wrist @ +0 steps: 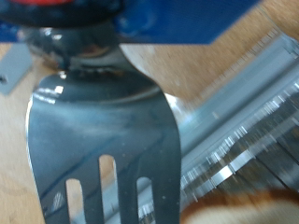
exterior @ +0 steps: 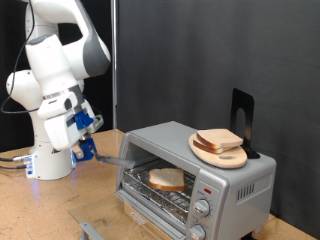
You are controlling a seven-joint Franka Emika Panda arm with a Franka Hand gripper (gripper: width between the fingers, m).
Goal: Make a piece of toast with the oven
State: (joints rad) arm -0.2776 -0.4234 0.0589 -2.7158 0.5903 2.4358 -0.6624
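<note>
The blue gripper holds the shiny metal spatula. One pale bread slice sits inside the silver toaster oven.

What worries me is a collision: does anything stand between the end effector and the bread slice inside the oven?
Nothing visible blocks it. Only the slotted spatula reaching out from the end effector lies on that line. The oven front looks open, and the slice sits uncovered on its rack.

silver-grey oven, pale tan-crusted toast
</note>
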